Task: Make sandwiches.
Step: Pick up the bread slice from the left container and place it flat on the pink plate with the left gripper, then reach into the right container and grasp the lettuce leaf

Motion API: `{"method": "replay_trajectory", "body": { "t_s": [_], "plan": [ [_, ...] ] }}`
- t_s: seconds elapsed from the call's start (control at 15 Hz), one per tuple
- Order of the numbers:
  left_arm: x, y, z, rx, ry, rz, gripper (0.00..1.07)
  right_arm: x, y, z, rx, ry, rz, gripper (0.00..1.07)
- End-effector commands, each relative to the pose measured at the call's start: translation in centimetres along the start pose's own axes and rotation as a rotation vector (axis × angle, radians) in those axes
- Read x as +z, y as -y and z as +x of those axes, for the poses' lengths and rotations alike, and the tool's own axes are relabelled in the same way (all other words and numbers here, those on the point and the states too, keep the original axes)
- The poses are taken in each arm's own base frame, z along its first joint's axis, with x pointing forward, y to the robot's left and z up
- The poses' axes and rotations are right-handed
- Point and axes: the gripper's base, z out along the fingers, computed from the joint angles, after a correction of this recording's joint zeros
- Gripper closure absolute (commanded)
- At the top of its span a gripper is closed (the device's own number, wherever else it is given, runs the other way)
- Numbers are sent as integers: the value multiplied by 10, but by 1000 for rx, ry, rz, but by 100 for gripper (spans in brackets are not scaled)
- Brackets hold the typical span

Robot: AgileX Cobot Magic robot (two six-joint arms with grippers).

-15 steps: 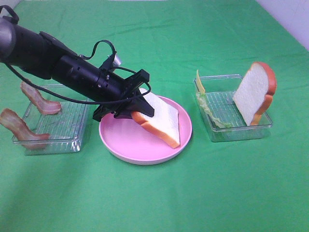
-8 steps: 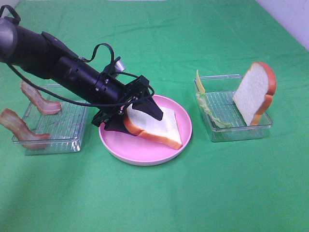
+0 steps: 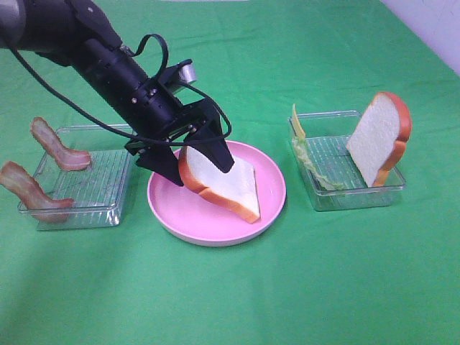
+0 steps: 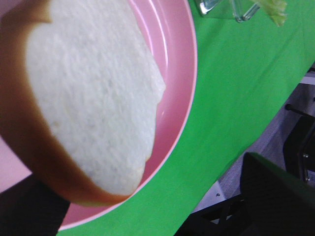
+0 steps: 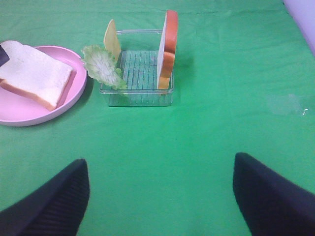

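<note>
A white bread slice (image 3: 223,183) with an orange-brown crust lies tilted on the pink plate (image 3: 180,212), its left end raised. My left gripper (image 3: 190,162) is open, with one finger on each side of that raised end. In the left wrist view the bread slice (image 4: 93,108) fills the left part of the frame over the plate (image 4: 172,44). The second bread slice (image 3: 377,136) stands upright in the right tray, with lettuce (image 3: 309,165) and cheese (image 3: 297,122) at the tray's left wall. Two bacon strips (image 3: 57,147) (image 3: 25,190) hang on the left tray. My right gripper (image 5: 160,196) is open over bare cloth.
The clear left tray (image 3: 93,187) and the clear right tray (image 3: 334,154) flank the plate on the green cloth. From the right wrist view, the right tray (image 5: 140,73) and the plate (image 5: 19,110) lie ahead. A white wall edge shows at the far right.
My left gripper's jaws have spread apart and the arm has swung up and back. The bread slice still lies tilted on the plate. The right side has not changed.
</note>
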Motion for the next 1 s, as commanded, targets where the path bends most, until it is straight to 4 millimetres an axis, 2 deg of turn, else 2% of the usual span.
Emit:
{"method": "replay_trajectory", "body": {
  "t_s": [0.07, 0.2, 0.27, 0.47, 0.53, 0.67, 0.8, 0.87, 1.0],
  "plan": [
    [-11, 4, -2, -12, -42, -71, 19, -1, 0, 1, 0, 22, 9, 31],
    [-27, 9, -6, 10, -60, -153, 19, -1, 0, 1, 0, 22, 9, 31],
    [-50, 17, -5, 38, -29, -254, 19, -1, 0, 1, 0, 22, 9, 31],
    [-101, 32, 8, 59, 41, -487, 19, -1, 0, 1, 0, 22, 9, 31],
    [-111, 36, 11, 58, 67, -523, 19, -1, 0, 1, 0, 22, 9, 31],
    [-149, 57, 25, 70, 173, -604, 19, -1, 0, 1, 0, 22, 9, 31],
    [-183, 83, 48, 92, 272, -608, 19, -1, 0, 1, 0, 22, 9, 31],
    [-202, 98, 71, 107, 325, -608, 19, -1, 0, 1, 0, 22, 9, 31],
    [-218, 110, 108, 122, 365, -605, 19, -1, 0, 1, 0, 22, 9, 31]
  ]
}}
